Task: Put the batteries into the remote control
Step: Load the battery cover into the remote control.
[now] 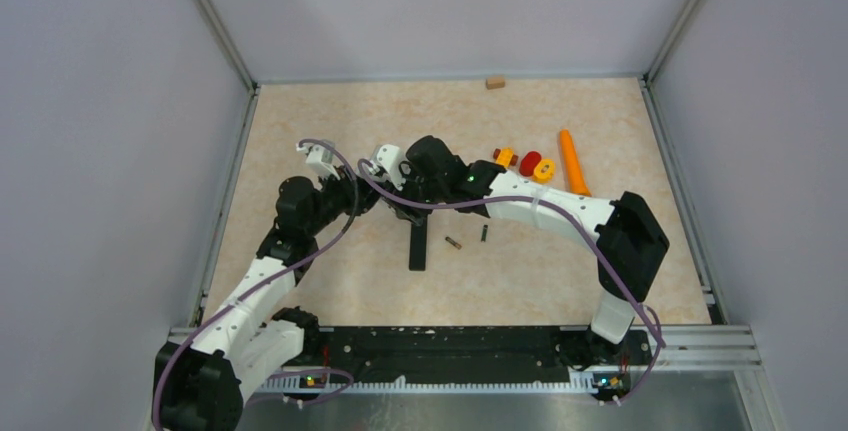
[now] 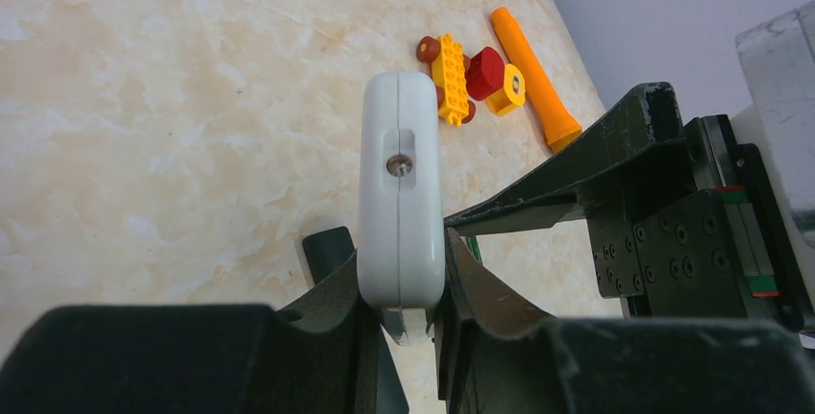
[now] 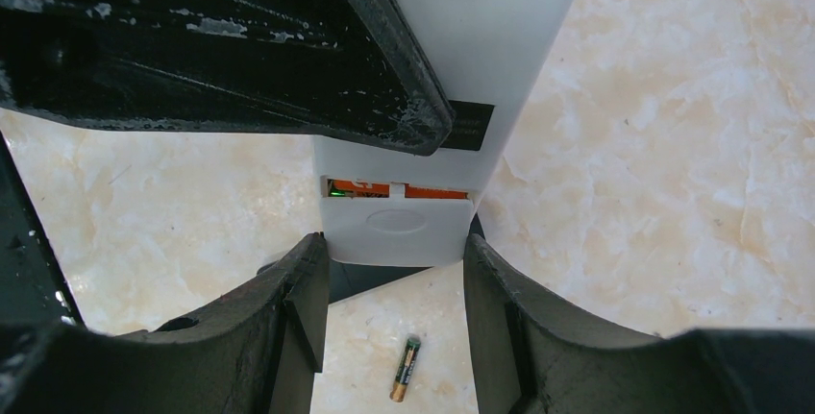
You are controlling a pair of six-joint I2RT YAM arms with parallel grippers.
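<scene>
Top: gold-and-dark loose battery [image 1: 453, 243] lies on the table [image 1: 300, 141], just right of black bar [image 1: 417, 246].
Left wrist: left claw [image 2: 399, 299] pinches the white remote control [image 2: 399, 183] by its front and back faces, held above the table.
Right wrist: right claw [image 3: 396, 270] sits half-spread astride the remote's end, can't tell if it grips. The open bay shows an orange battery [image 3: 423, 189].

bare table [image 1: 300, 116] open far left; arms meeting at the remote [image 2: 400, 193] block the centre; black bar [image 1: 418, 248] lies near the loose battery [image 1: 454, 243]; toys [image 1: 530, 163] crowd far right.
</scene>
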